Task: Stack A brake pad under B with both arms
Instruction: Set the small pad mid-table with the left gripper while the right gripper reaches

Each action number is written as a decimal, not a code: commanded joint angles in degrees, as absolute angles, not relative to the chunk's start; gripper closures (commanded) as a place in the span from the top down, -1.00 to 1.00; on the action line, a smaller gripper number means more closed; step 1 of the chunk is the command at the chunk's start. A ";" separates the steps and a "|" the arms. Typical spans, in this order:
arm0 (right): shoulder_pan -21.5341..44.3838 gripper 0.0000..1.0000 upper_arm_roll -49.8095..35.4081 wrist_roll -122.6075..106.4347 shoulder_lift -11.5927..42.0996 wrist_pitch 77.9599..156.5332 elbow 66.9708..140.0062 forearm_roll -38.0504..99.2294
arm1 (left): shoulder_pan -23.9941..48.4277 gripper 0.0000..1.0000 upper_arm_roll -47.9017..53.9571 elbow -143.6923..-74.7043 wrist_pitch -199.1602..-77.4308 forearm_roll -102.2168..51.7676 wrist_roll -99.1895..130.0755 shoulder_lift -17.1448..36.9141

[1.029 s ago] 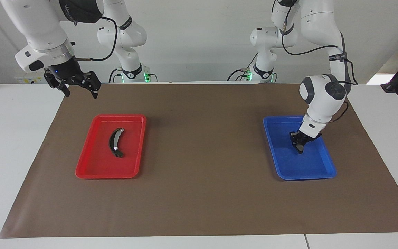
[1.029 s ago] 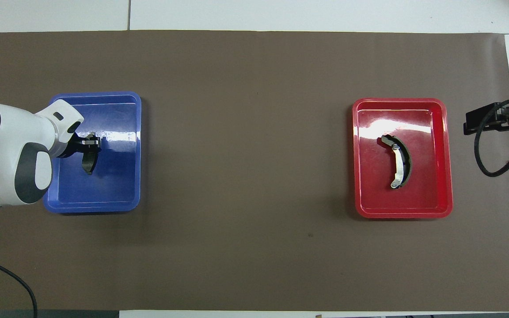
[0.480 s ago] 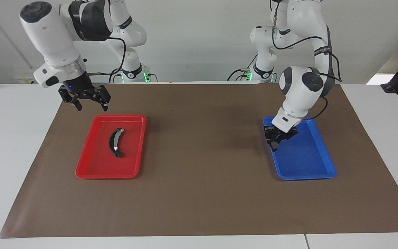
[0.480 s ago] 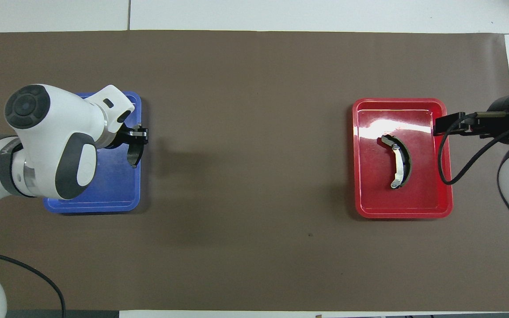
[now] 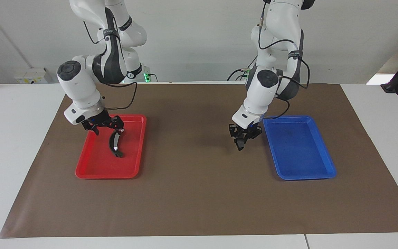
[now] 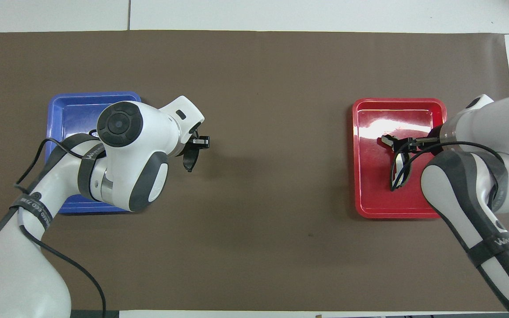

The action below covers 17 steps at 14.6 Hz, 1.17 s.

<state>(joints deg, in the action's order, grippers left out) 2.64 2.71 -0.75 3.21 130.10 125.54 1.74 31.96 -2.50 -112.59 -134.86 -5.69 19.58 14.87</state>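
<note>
Two trays — red tray (image 5: 92, 162) holds B (image 5: 113, 144)

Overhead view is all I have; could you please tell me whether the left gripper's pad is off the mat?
Observer: Yes. The facing view shows the left gripper holding A brake pad up over the mat, beside the blue tray.
Operator: Is the right gripper at B?
Observer: The right gripper is low over the red tray, fingers open, at the end of B farther from the robots.
</note>
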 commanded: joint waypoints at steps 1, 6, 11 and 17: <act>2.02 0.99 2.55 -3.68 4.56 133.41 128.05 2.90 | 36.38 -0.67 -3.43 -106.80 -137.80 -6.24 25.65 22.31; 0.88 0.99 2.64 -5.01 6.77 138.95 131.13 2.81 | 39.37 -0.36 -3.43 -103.01 -138.70 -6.33 34.09 27.16; 0.88 0.74 2.64 -5.01 7.90 139.48 131.66 2.81 | 38.50 0.98 -4.04 -103.80 -134.84 -6.24 35.95 24.10; 0.97 -1.00 2.64 -0.12 8.17 140.10 131.05 2.81 | 23.15 0.98 -4.13 -103.01 -119.55 -5.80 14.37 14.60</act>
